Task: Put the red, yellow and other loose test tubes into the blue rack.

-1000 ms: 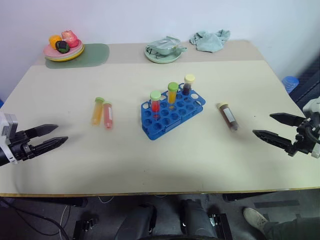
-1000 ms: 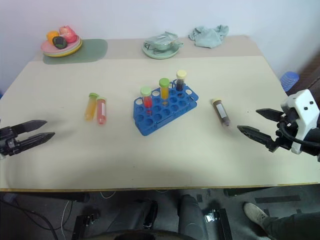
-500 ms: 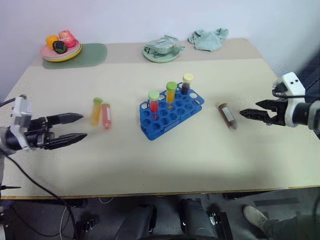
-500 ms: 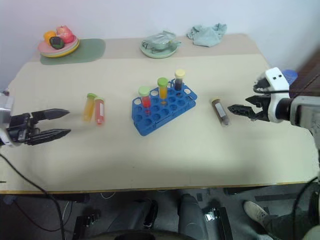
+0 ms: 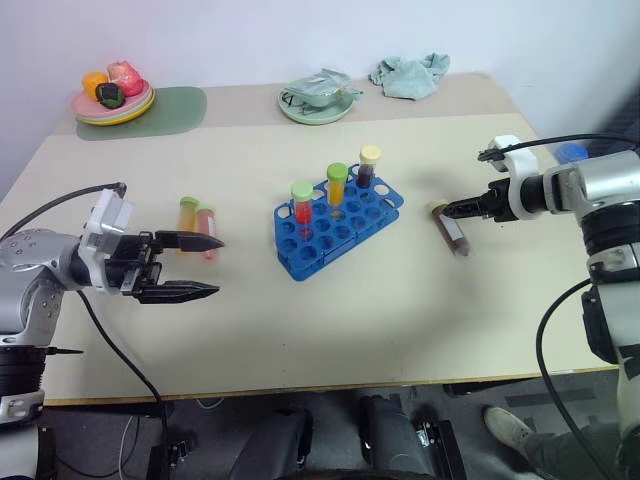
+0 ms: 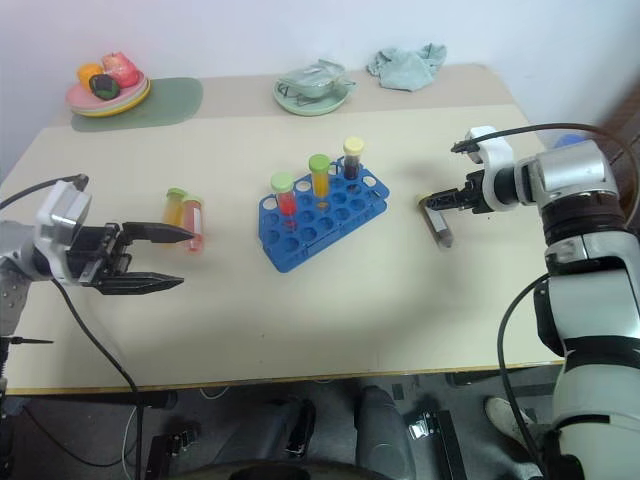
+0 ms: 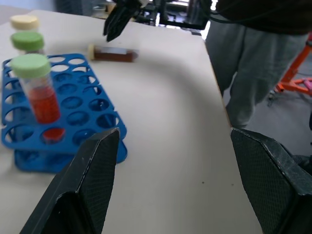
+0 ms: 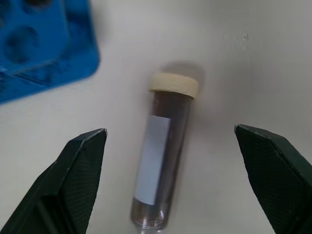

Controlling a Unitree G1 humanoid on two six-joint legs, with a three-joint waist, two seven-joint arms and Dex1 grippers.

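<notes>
Loose test tubes first, head view: yellow-orange tube and pinkish-red tube lie side by side on the table, at 9 o'clock of the blue rack; brown labelled tube lies at 3 o'clock of the rack. Three capped tubes stand upright in the rack's far rows. My left gripper hangs at 7 o'clock of the two green-capped tubes, fingers wide apart, nothing between them; upper finger crosses in front of the pinkish one, contact unclear. My right gripper sits right at the brown tube's cap end; can't tell the finger gap from here. Plate of fruit, dish and cloth at 12 o'clock, far edge.

Left wrist view: my fingers spread wide, empty. Rack with the red tube standing in it; brown tube beyond on the table, right gripper just above it. A person's grey trousers past the table edge.

Right wrist view: my fingers wide open, brown tube lying between them, cream cap toward the far side, label up, not touched. Rack corner near the cap.
</notes>
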